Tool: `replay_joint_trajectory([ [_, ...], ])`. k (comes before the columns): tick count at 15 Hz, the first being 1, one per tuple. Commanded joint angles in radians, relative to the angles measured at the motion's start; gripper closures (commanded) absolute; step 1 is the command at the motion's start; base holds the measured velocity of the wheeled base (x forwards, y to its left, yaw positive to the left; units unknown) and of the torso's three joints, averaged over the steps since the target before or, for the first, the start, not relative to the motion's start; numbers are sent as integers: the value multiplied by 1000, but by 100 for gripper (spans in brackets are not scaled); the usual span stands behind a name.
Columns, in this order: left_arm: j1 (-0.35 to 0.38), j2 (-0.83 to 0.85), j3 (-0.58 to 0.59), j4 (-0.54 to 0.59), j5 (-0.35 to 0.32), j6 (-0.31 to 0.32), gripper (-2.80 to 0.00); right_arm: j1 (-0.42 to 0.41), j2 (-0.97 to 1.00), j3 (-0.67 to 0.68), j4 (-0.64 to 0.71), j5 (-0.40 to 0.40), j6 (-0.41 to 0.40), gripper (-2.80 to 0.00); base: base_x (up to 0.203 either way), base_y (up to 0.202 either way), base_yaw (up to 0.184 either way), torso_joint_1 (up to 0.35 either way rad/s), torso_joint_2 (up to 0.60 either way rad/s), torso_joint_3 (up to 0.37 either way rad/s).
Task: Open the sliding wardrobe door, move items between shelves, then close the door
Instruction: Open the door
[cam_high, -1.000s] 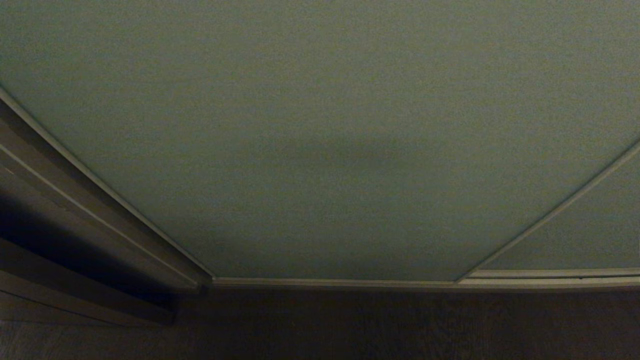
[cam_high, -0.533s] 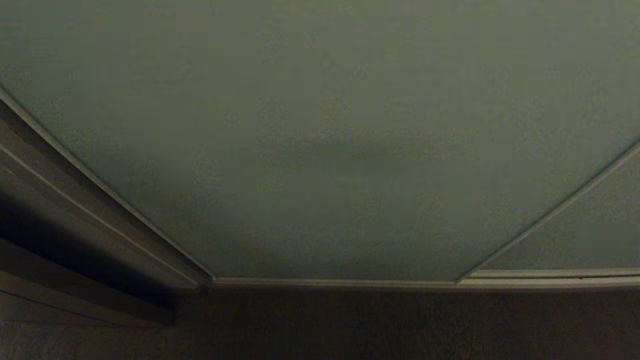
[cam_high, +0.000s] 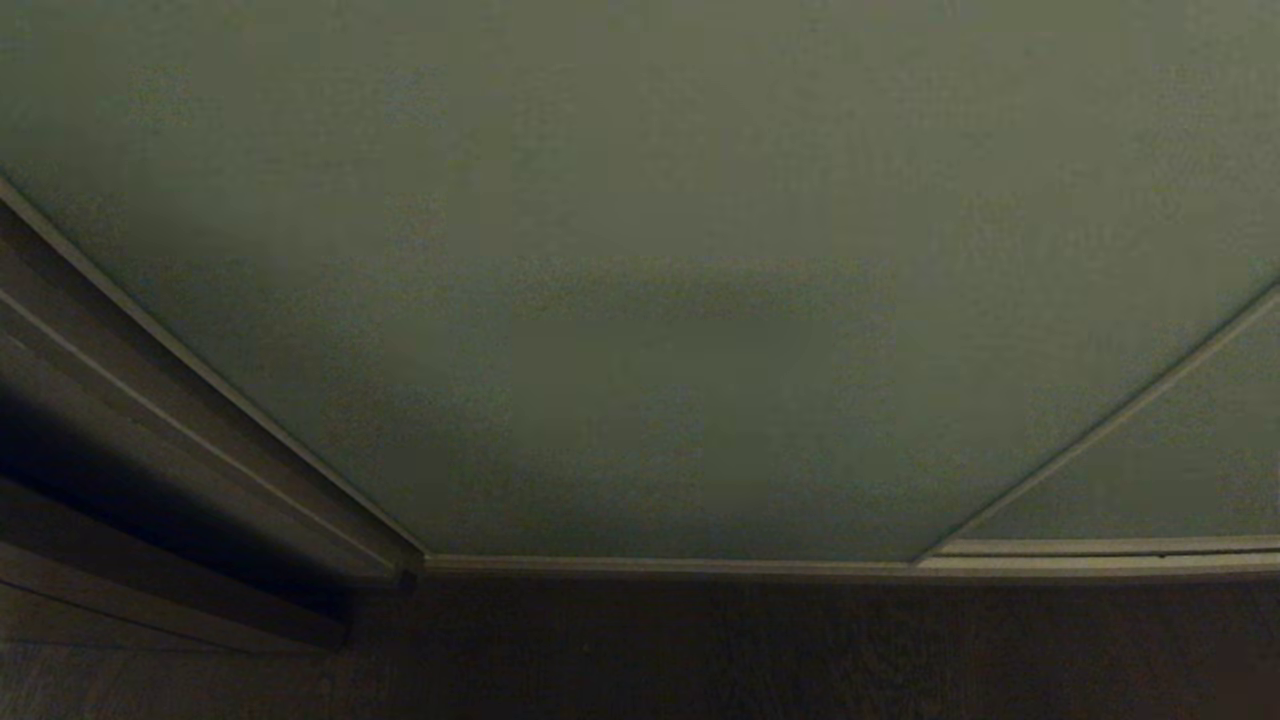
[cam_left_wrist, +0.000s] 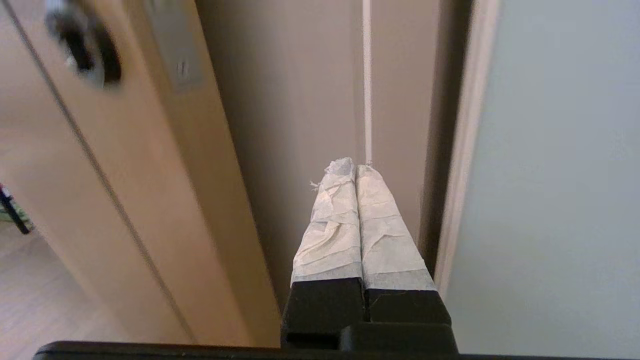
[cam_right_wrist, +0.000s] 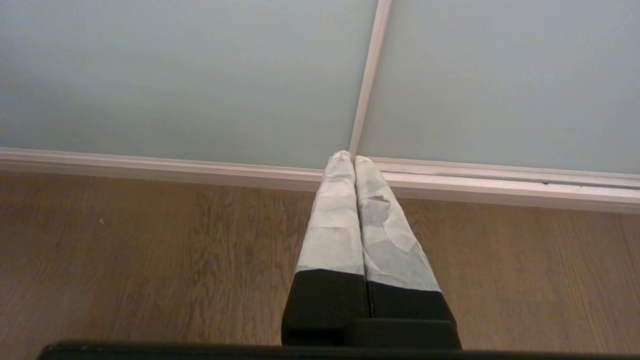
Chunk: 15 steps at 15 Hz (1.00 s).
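Observation:
The sliding wardrobe door (cam_high: 660, 280) fills the head view as a pale grey-green panel with a thin silvery frame, and it stands closed. Neither arm shows in the head view. In the left wrist view the door (cam_left_wrist: 565, 175) lies along one side, and my left gripper (cam_left_wrist: 355, 167) is shut and empty, pointing at the beige wall strip beside the door's silvery edge (cam_left_wrist: 462, 165). In the right wrist view my right gripper (cam_right_wrist: 348, 157) is shut and empty, hanging low over the wooden floor and pointing at the door's bottom rail (cam_right_wrist: 500, 182). The items and the shelves are hidden.
A second grey-green panel (cam_high: 1170, 470) adjoins the door on the right. A dark brown wooden frame (cam_high: 150, 440) runs along the door's left. A beige door with a round dark fitting (cam_left_wrist: 82, 47) stands beside it. Wooden floor (cam_right_wrist: 150, 250) lies in front.
The head view has not shifted; the door stays closed. No arm has come into the head view.

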Motion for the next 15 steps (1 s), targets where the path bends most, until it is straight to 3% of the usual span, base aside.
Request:
replay_joint_trajectory([
  [1, 9, 78, -40, -33, -9, -18, 0, -1, 0, 0, 0, 0, 0, 0, 0, 0, 0, 0, 0, 0],
  [3, 9, 113, -53, -101, -67, -46, 0, 0, 0, 0, 0, 0, 0, 0, 0, 0, 0, 0, 0, 0],
  [6, 9, 169, -87, -116, -125, -51, 0, 1, 0, 0, 0, 0, 0, 0, 0, 0, 0, 0, 0, 0],
  [11, 8, 254, -178, -108, -133, -58, 0, 0, 0, 0, 0, 0, 0, 0, 0, 0, 0, 0, 0, 0],
  [15, 5, 287, -208, -103, -240, -59, 0, 1, 0, 0, 0, 0, 0, 0, 0, 0, 0, 0, 0, 0],
])
